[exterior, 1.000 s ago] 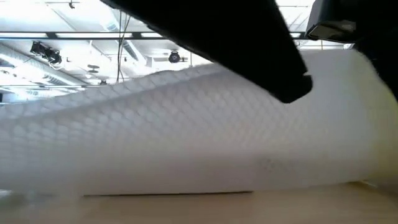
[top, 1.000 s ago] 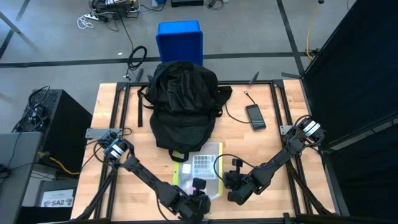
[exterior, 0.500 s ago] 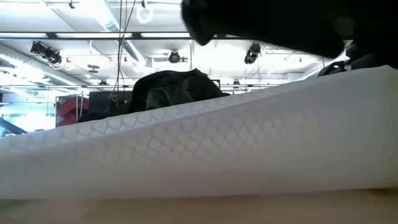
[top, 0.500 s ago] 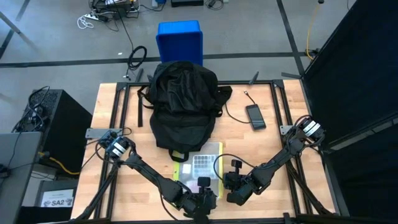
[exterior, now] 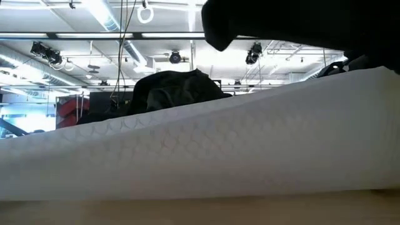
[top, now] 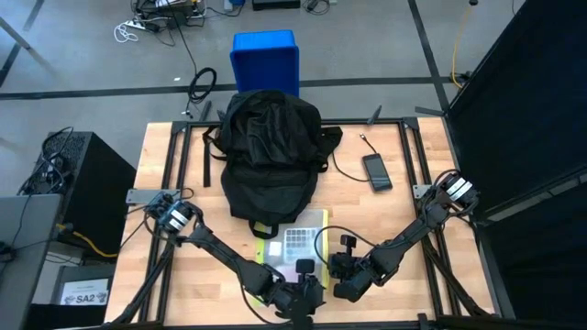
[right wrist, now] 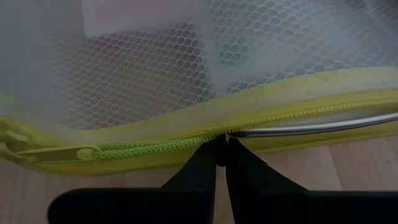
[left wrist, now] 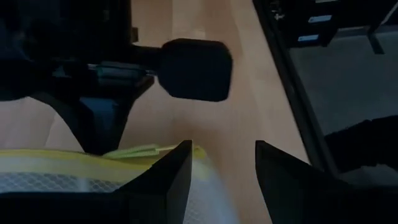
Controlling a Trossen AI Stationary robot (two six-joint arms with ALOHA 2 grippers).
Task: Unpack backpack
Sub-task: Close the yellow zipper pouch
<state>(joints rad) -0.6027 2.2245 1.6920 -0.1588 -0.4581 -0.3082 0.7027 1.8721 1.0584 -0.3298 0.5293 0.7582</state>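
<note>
The black backpack point(top: 269, 151) lies on the table's far middle and shows behind the pouch in the low view point(exterior: 169, 87). In front of it lies a white mesh pouch point(top: 295, 240) with a yellow zipper edge point(right wrist: 155, 149). The low view shows the pouch point(exterior: 219, 156) raised on its right side. My right gripper point(top: 341, 280) is shut at the pouch's near right edge. My left gripper point(top: 307, 291) stands open at the pouch's near corner point(left wrist: 198, 154), the corner and bare wood showing between its fingers. My right gripper pinches the zipper's pull point(right wrist: 222, 137) between its two fingertips, where the green zipper line point(right wrist: 155, 145) meets a thin metal bar point(right wrist: 311, 127). The fingers slant down and lie across the zipper. My left gripper has one finger point(left wrist: 177, 177) beside the pouch's corner; whether it touches, I cannot tell.
A dark phone point(top: 376, 171) with a thin cable point(top: 347, 165) lies right of the backpack. A blue plastic bin point(top: 266, 60) stands on the floor beyond the table's far edge. Bare wood shows at the table's left and right.
My left gripper has gone toward the table's right edge, along the pouch's near edge, closer to my right gripper. In the low view the pouch's left part has sunk, so the backpack now shows above it, while its right side stays raised.
</note>
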